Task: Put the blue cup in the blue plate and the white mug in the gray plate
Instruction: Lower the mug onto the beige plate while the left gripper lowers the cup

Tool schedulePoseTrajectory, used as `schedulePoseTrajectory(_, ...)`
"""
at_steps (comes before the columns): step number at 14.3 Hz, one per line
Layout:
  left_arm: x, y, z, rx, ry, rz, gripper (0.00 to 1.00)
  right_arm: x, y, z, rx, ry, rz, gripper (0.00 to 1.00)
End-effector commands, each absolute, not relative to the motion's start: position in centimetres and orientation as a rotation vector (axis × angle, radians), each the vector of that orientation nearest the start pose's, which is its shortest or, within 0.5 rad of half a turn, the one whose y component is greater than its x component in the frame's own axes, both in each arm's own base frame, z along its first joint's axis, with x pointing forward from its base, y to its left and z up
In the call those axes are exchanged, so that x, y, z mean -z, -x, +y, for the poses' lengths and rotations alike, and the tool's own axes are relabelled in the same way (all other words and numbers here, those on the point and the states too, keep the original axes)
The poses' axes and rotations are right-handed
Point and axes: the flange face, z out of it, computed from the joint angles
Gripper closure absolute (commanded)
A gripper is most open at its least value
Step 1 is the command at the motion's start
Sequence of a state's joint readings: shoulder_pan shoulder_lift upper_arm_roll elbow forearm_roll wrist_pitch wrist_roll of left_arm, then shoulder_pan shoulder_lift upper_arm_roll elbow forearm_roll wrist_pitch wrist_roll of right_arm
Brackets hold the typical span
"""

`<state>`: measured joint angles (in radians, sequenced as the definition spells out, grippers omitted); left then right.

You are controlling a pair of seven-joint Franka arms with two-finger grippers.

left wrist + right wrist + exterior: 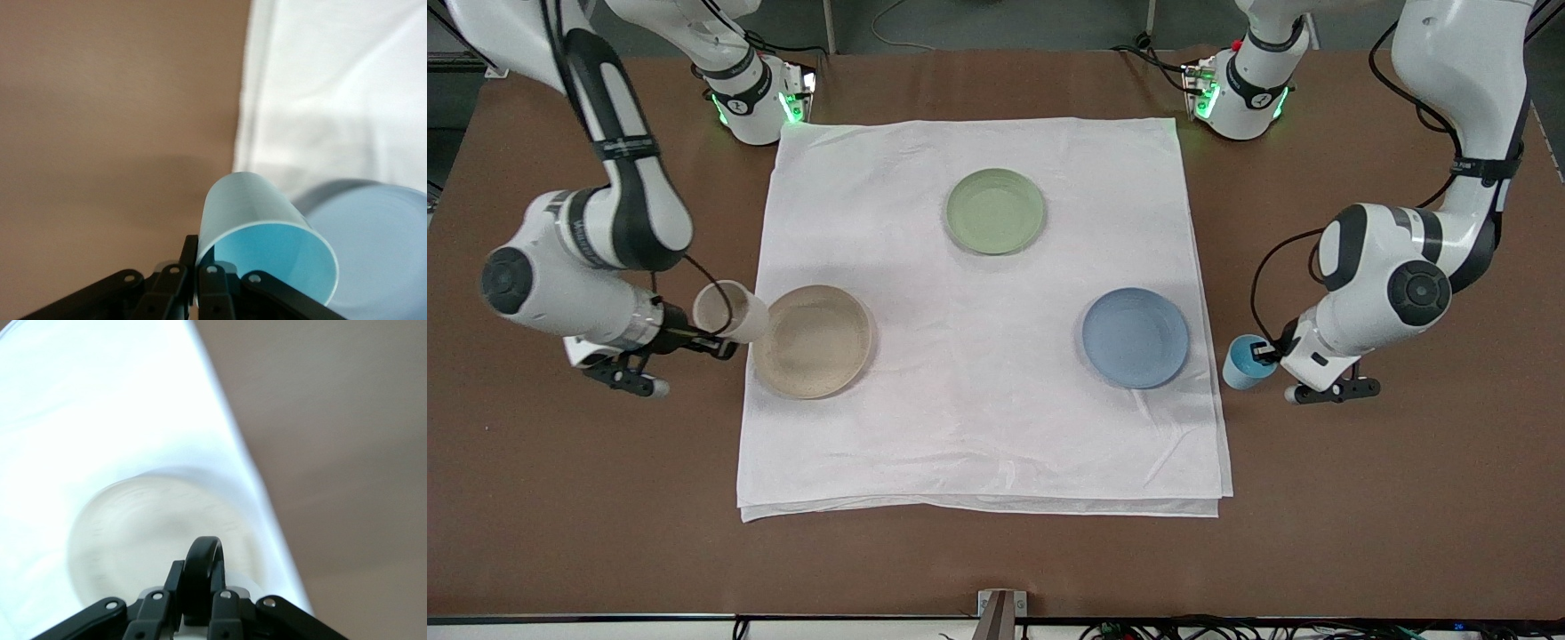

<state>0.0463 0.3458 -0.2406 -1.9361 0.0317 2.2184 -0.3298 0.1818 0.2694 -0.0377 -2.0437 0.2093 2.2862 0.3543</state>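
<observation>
My right gripper [704,343] is shut on the dark handle [202,572] of the white mug [729,310]. It holds the mug tilted over the cloth's edge, just beside the gray plate [812,340], which also shows in the right wrist view [133,533]. My left gripper [1265,353] is shut on the wall of the blue cup [1245,363], one finger inside and one outside. It holds the cup over the bare table beside the cloth's edge, close to the blue plate [1136,337]. In the left wrist view the cup [260,220] is tilted with the plate [380,247] just past it.
A white cloth [978,427] covers the middle of the brown table [560,498]. A sage-green plate [995,211] lies on it, farther from the front camera than the other two plates. The arms' bases stand at the table's back edge.
</observation>
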Motion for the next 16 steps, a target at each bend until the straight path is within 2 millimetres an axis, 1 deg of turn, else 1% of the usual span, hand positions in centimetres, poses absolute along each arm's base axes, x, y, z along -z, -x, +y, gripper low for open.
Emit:
schedulePoseTrajectory(1, -31.1, -58.1, -16.7, -0.147, 3.168, -0.304, 1.0, -28.2, -54.8, 12.7, 0.015, 2.934, 0.6, 1.0)
schedulePoseTrajectory(2, -30.5, -57.7, -18.1, -0.164, 3.17, -0.336, 1.0, -26.6, -54.6, 13.8, 0.036, 2.938, 0.593, 1.0)
schedulePoseTrajectory(3, -29.5, -57.1, -19.6, -0.19, 3.169, -0.338, 1.0, -25.7, -54.6, 14.2, 0.056, 2.942, 0.586, 1.0)
schedulePoseTrajectory(4, -28.4, -56.7, -20.9, -0.208, 3.166, -0.333, 1.0, -24.8, -54.6, 14.2, 0.046, 2.948, 0.589, 0.94)
schedulePoseTrajectory(5, -27.5, -56.2, -21.6, -0.213, 3.161, -0.346, 1.0, -24.6, -54.7, 14.1, 0.034, 2.954, 0.58, 0.63)
schedulePoseTrajectory(6, -26.5, -56.1, -21.7, -0.232, 3.156, -0.378, 0.99, -24.7, -54.9, 14.1, 0.037, 2.954, 0.572, 0.11)
schedulePoseTrajectory(7, -25.5, -55.9, -21.9, -0.257, 3.151, -0.386, 0.98, -25.0, -55.1, 14.0, 0.045, 2.951, 0.575, 0.0)
schedulePoseTrajectory(8, -24.7, -55.8, -22.0, -0.276, 3.149, -0.385, 0.93, -25.6, -55.5, 14.1, 0.061, 2.945, 0.572, 0.0)
schedulePoseTrajectory(9, -24.6, -55.7, -22.0, -0.279, 3.148, -0.385, 0.89, -26.6, -56.0, 14.1, 0.063, 2.939, 0.573, 0.0)
schedulePoseTrajectory(10, -25.1, -55.9, -22.1, -0.268, 3.151, -0.388, 0.7, -27.8, -56.5, 13.9, 0.016, 2.942, 0.573, 0.0)
schedulePoseTrajectory(11, -25.7, -56.1, -22.0, -0.254, 3.149, -0.412, 0.37, -31.2, -57.6, 13.3, -0.034, 2.947, 0.551, 0.0)
schedulePoseTrajectory(12, -27.5, -56.7, -21.9, -0.21, 3.155, -0.437, 0.0, -34.1, -58.7, 12.4, -0.093, 2.954, 0.505, 0.0)
schedulePoseTrajectory(13, -30.2, -57.4, -21.3, -0.149, 3.162, -0.447, 0.0, -37.7, -60.2, 11.0, -0.156, 2.96, 0.432, 0.0)
schedulePoseTrajectory(14, -33.1, -58.3, -21.1, -0.092, 3.17, -0.454, 0.0, -40.6, -61.1, 9.0, -0.206, 2.984, 0.372, 0.0)
schedulePoseTrajectory(15, -35.7, -59.1, -20.6, -0.069, 3.166, -0.472, 0.0, -43.1, -61.7, 7.0, -0.224, 3.043, 0.298, 0.0)
schedulePoseTrajectory(16, -39.2, -60.4, -19.8, -0.027, 3.167, -0.495, 0.0, -45.5, -61.8, 5.1, -0.255, 3.102, 0.21, 0.0)
